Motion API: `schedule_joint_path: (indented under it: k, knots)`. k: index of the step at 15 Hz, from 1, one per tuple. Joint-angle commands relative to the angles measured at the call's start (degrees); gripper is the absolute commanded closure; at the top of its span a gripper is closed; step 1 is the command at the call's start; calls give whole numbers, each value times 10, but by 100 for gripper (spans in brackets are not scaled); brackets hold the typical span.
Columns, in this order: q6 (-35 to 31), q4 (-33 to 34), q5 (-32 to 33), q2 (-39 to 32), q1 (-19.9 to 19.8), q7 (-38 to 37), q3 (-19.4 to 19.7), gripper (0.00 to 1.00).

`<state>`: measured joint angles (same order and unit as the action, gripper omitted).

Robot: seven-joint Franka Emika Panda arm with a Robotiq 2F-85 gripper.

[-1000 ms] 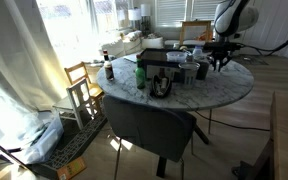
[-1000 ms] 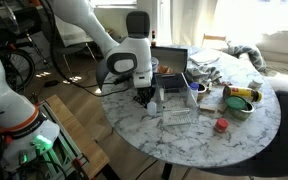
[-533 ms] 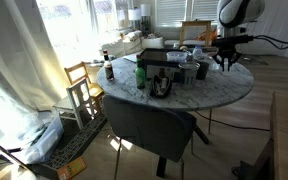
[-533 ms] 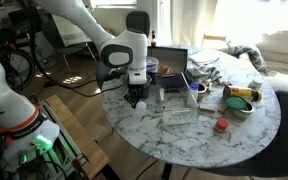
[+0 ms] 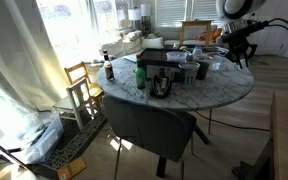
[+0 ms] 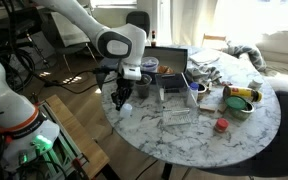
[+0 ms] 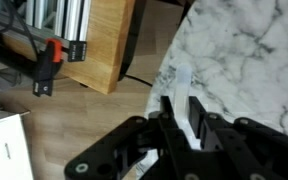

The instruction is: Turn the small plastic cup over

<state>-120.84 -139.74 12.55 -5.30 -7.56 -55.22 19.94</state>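
Marble table fills the wrist view from 12 to 3 o'clock, and its edge is seen running under the gripper. A pale cup is seen pinched between the two fingers, which are closed against it; which way its mouth faces cannot be told. In an exterior view the gripper is shown at the table's 9 o'clock edge, low over the top. The arm is bent over it from 12 o'clock, with the wrist pointed down.

The step in hand is judged to be the turn itself. It would best be done with the cup lifted clear of the marble and the wrist rolled half a turn. A firm grip is needed, since thin plastic may slip or buckle. The cup should then be set down well inside the edge, so that a fall to the floor is avoided.
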Motion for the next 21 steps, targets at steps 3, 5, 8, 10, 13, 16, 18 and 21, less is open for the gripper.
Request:
schedule_joint_path:
  k: [3,5,8,10,13,16,18,21]
  knots:
    - [74,-5,102,14,-6,-36,-30,95]
    - [61,2,87,6,-15,-26,-35,95]
    - [61,3,91,6,-15,-31,-41,78]
    - [61,3,91,6,-17,-31,-41,78]
    - [75,11,128,-2,-7,-52,-50,95]
    - [92,21,184,-28,12,-52,-77,95]
    - [103,23,215,-48,22,-56,-92,95]
    - [128,21,279,-70,41,-98,-104,95]
